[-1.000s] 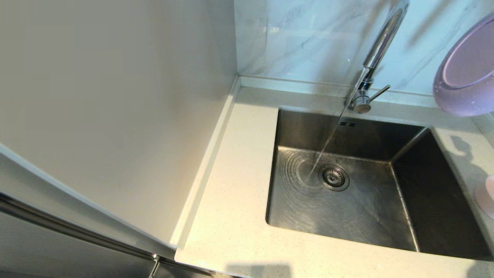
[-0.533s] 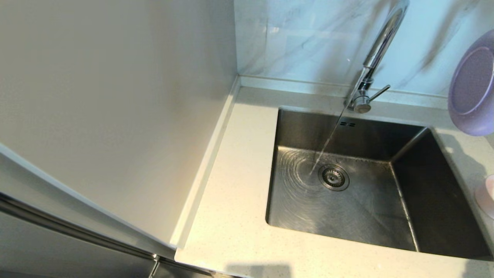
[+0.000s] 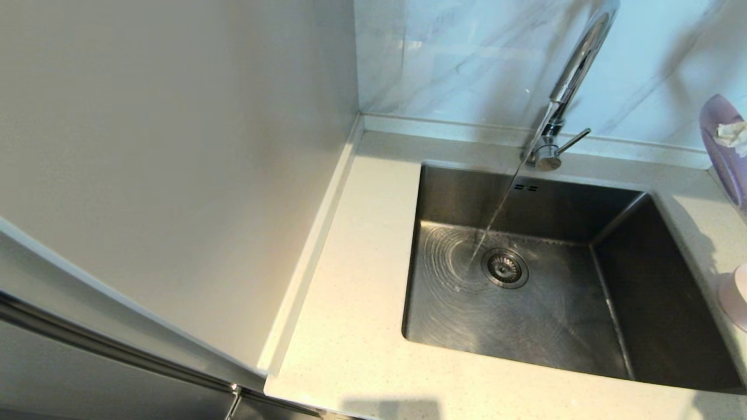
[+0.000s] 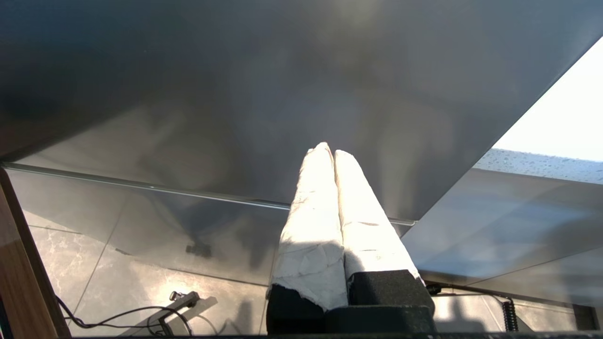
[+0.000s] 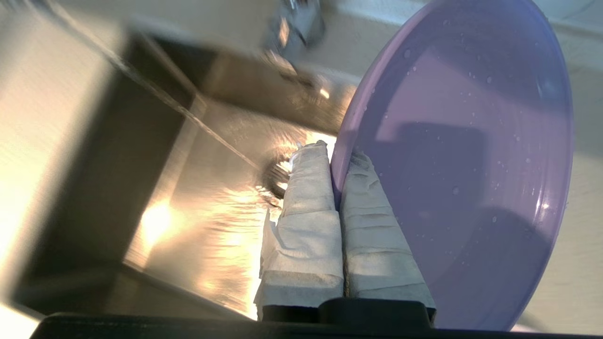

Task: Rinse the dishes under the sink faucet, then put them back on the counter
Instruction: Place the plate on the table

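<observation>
The right gripper is clamped on the rim of the lilac plate, which stands on edge, wet with droplets; beyond its fingertips lies the sink, with water running from the faucet toward the drain; the bowl sits on the counter; the left gripper rests pressed together, holding nothing, in front of the grey panel.

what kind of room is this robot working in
Most likely a home kitchen: a stainless-steel sink set into a speckled stone counter, a chrome gooseneck faucet running water, and marble-veined wall tiles behind. The right gripper holds a wet lilac plate.
</observation>
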